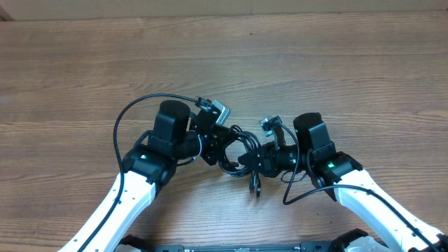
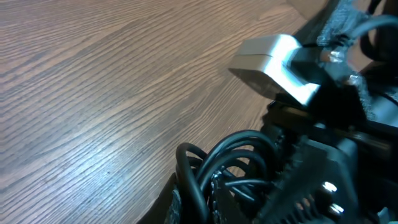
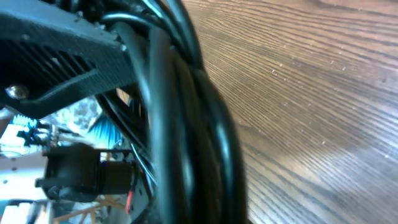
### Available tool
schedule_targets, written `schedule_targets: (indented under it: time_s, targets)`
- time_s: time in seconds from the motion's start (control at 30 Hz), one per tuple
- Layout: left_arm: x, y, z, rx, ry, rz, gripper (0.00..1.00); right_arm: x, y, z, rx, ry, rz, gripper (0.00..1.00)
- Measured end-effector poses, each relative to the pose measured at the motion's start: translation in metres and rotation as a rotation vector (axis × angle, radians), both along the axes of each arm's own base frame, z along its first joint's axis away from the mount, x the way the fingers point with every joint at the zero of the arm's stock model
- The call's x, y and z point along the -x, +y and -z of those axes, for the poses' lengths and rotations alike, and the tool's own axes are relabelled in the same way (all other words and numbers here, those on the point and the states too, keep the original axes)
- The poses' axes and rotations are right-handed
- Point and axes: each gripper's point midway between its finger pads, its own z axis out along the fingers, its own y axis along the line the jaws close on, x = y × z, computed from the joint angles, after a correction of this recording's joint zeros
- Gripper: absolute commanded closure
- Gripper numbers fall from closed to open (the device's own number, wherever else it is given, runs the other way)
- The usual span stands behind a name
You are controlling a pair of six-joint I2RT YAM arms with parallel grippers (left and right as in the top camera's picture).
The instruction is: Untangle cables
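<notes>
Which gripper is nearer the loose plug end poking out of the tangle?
The right gripper: the plug end sticks out just beside it, while the left gripper sits across the cables.

A desk with a pale brown wood-grain top filled nearly the whole overhead view, its grain running side to side. Soft, even light fell across it, leaving a faint sheen on the surface, while a plainer tan strip ran along its far edge.
</notes>
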Motion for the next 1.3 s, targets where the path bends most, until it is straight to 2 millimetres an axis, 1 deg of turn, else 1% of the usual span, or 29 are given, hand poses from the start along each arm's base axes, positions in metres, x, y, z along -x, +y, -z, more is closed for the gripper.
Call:
schedule_targets:
  time_s: [0.17,0.23,0.3,0.37,0.4,0.43,0.47,0.57,0.6,0.63,0.67,0.77,0.8,0.9,1.0,1.07,1.17,1.3]
  targets:
    - [-0.004,0.002,0.001,-0.013,-0.011,-0.02,0.95,0.0,0.0,-0.001,-0.004,-0.005,-0.002,0.65]
    - [-0.005,0.003,0.001,-0.017,-0.012,-0.026,0.95,0.0,0.0,-0.001,-0.003,-0.005,-0.002,0.59]
    - [-0.006,0.003,0.002,-0.019,-0.013,-0.03,0.95,-0.001,0.0,-0.001,0.0,-0.008,0.002,0.44]
    - [-0.007,0.004,0.002,-0.024,-0.014,-0.036,0.94,-0.003,-0.001,0.0,0.01,-0.01,0.014,0.32]
    - [-0.007,0.005,0.003,-0.027,-0.015,-0.039,0.95,-0.004,-0.001,0.001,0.015,-0.012,0.02,0.23]
    - [-0.007,0.005,0.003,-0.029,-0.015,-0.041,0.94,-0.006,-0.002,0.002,0.022,-0.013,0.031,0.19]
    - [-0.008,0.005,0.004,-0.031,-0.013,-0.043,0.94,-0.008,-0.002,0.002,0.028,-0.023,0.035,0.17]
    - [-0.006,0.006,0.007,-0.038,-0.001,-0.043,0.94,-0.015,-0.005,0.003,0.047,-0.048,0.063,0.16]
    - [-0.005,0.007,0.008,-0.041,0.007,-0.043,0.94,-0.019,-0.005,0.002,0.052,-0.068,0.077,0.17]
    - [-0.004,0.007,0.01,-0.045,0.015,-0.043,0.94,-0.022,-0.005,0.002,0.054,-0.079,0.085,0.23]
    - [-0.003,0.007,0.011,-0.048,0.022,-0.043,0.95,-0.026,-0.006,0.0,0.055,-0.101,0.096,0.3]
    - [-0.001,0.005,0.01,-0.037,0.026,-0.029,0.94,-0.035,-0.007,-0.003,0.064,-0.142,0.126,0.63]
    - [0.0,0.004,0.009,-0.031,0.025,-0.022,0.95,-0.038,-0.008,-0.002,0.074,-0.153,0.14,0.71]
    - [0.0,0.003,0.007,-0.021,0.022,-0.014,0.94,-0.042,-0.01,-0.002,0.087,-0.163,0.16,0.86]
    - [-0.001,0.003,0.008,-0.022,0.022,-0.014,0.96,-0.041,-0.009,-0.003,0.086,-0.164,0.156,0.93]
    - [-0.002,0.004,0.009,-0.027,0.023,-0.022,0.96,-0.04,-0.01,-0.001,0.092,-0.156,0.153,0.95]
    - [-0.002,0.005,0.01,-0.024,0.042,-0.04,0.95,-0.038,-0.01,0.0,0.102,-0.143,0.151,0.96]
    - [-0.004,0.008,0.011,-0.01,0.072,-0.062,0.92,-0.038,-0.011,0.0,0.119,-0.128,0.157,0.96]
